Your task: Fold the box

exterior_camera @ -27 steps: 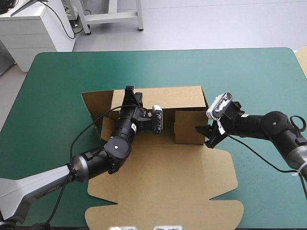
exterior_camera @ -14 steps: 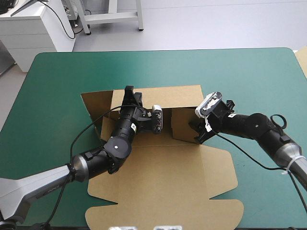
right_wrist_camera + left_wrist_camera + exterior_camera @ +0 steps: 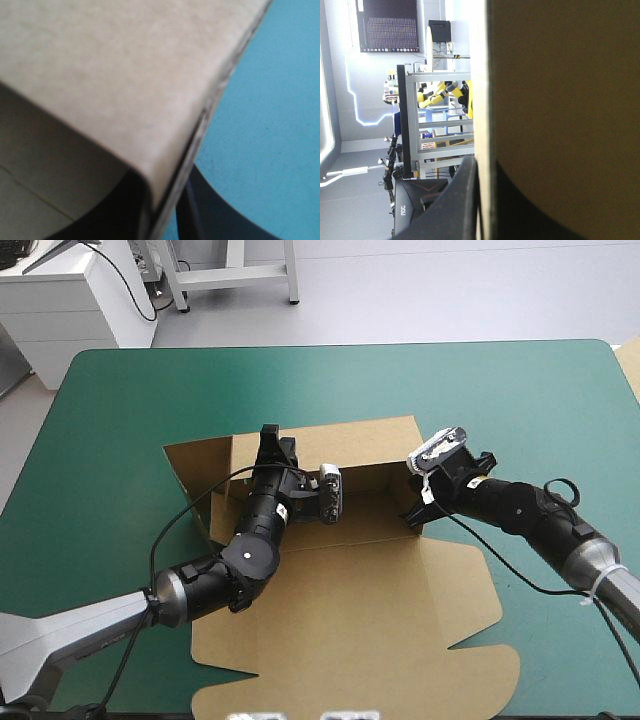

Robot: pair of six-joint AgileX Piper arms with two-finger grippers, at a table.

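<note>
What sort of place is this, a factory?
More likely a robotics lab or test bench: two robot arms, left gripper and right gripper each gripping a wall of one brown box, on a teal-green table.

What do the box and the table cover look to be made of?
The box: brown paperboard, matte and fibrous, probably thin cardboard. It holds cut tabs and bends in a rounded crease in the right wrist view. The teal-green cover: a smooth, matte, seamless sheet, perhaps rubber or vinyl. The look does not settle which.
</note>
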